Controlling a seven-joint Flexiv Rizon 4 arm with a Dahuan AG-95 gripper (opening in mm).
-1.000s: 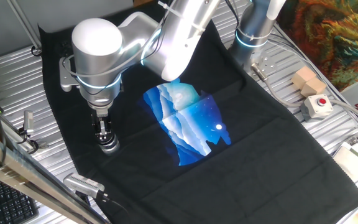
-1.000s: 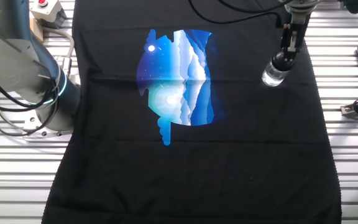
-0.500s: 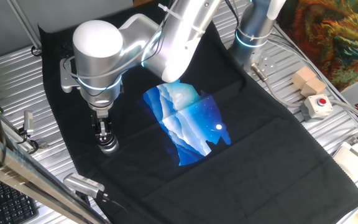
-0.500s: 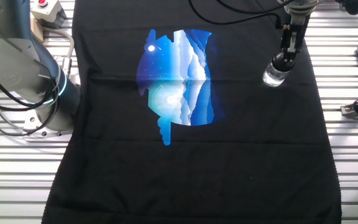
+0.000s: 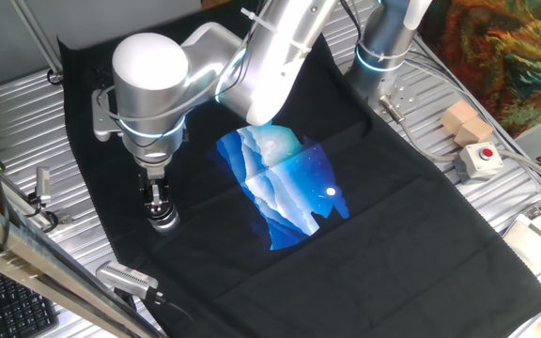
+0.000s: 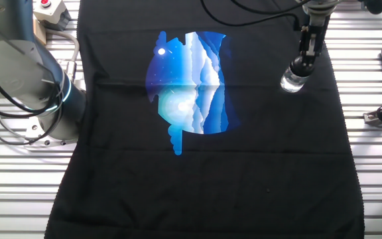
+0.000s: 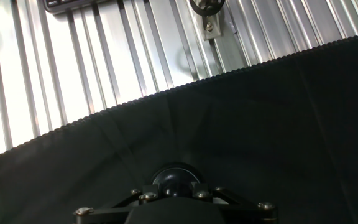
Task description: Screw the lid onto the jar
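Jar (image 6: 292,81) stands on the black cloth (image 6: 244,179) near its right edge, directly under the gripper (image 6: 299,66). Fingers are narrowly closed on the dark lid (image 6: 298,68), seated atop the jar. Judged step: screwing down; next, rotate further, then release.

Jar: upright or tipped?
Upright. The jar stands on the black cloth, the tool straight above pressing the lid on its top.

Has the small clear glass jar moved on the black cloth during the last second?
No. The small clear glass jar keeps its place relative to the blue print, under the tool.
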